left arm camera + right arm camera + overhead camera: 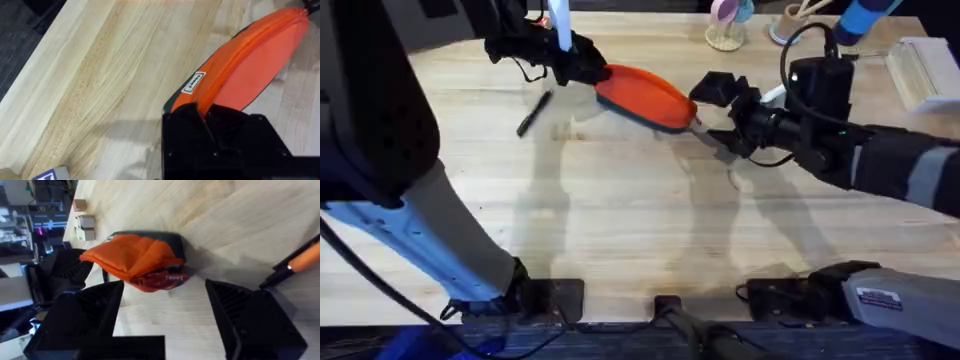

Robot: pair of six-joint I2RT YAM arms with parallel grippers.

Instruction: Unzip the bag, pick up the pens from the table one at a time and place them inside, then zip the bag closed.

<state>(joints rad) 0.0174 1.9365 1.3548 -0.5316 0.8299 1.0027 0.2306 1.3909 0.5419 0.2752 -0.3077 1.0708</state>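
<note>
The orange bag point(645, 95) lies on the table point(620, 200) at the back middle, lifted a little at its left end. My left gripper point(585, 68) is shut on that end; in the left wrist view the bag point(250, 60) runs out from the closed left gripper point(202, 112), its zipper line along the top. My right gripper point(705, 105) stands open at the bag's right end, and the crumpled end of the bag point(140, 262) sits just ahead of the open right gripper point(165, 286). A black pen point(533, 113) lies left of the bag. An orange pen point(300, 260) with a black tip lies beside my right finger.
Cups point(725, 25) and a blue object point(860, 15) stand along the back edge. A white box point(925, 70) sits at the far right. Small blocks point(82, 220) lie beyond the bag. Bare wood stretches across the table's front half.
</note>
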